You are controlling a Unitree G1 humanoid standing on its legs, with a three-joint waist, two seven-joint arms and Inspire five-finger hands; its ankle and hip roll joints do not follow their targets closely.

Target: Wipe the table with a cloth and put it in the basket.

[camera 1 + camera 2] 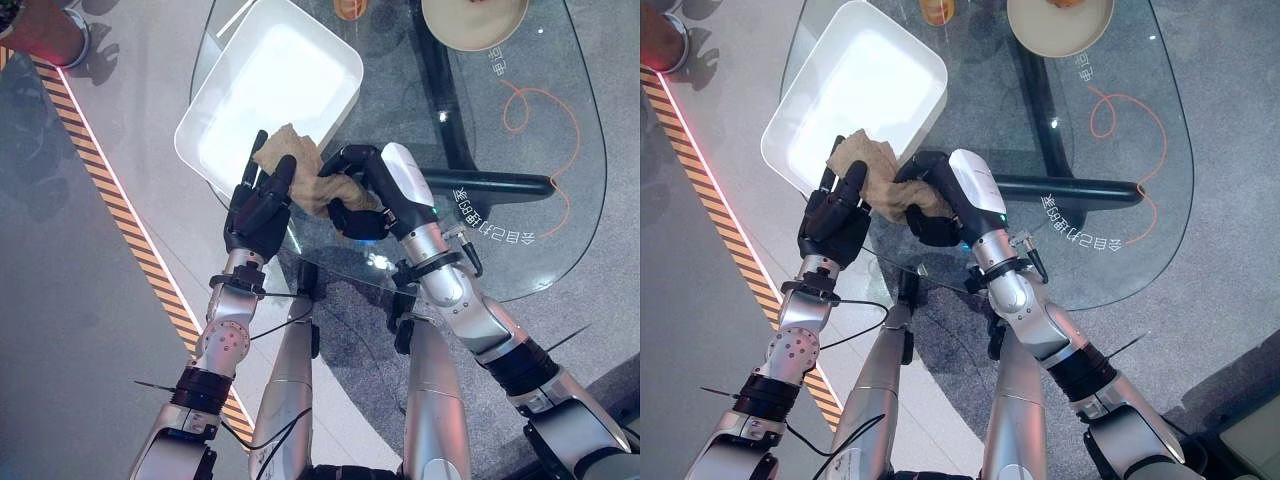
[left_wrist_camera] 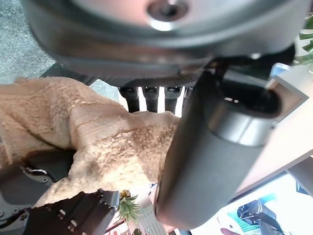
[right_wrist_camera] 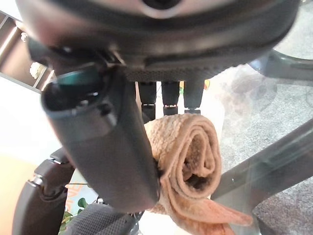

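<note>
A tan fuzzy cloth point(image 1: 298, 158) hangs bunched over the near rim of the white basket point(image 1: 195, 125), at the near-left edge of the glass table point(image 1: 520, 200). My right hand point(image 1: 365, 195) is shut on the cloth's right part; the right wrist view shows a roll of cloth point(image 3: 190, 152) pinched between thumb and fingers. My left hand point(image 1: 255, 215) is just left of it with its fingers fairly straight, their tips lying against the cloth point(image 2: 107, 142) over the basket's rim. Nothing lies on the basket's white floor.
A beige plate point(image 1: 475, 20) and an orange thing point(image 1: 350, 8) stand at the table's far side. An orange looped line point(image 1: 545, 110) runs over the glass at the right. Dark frame bars point(image 1: 440, 100) run under the glass. A striped strip point(image 1: 100, 170) crosses the floor at the left.
</note>
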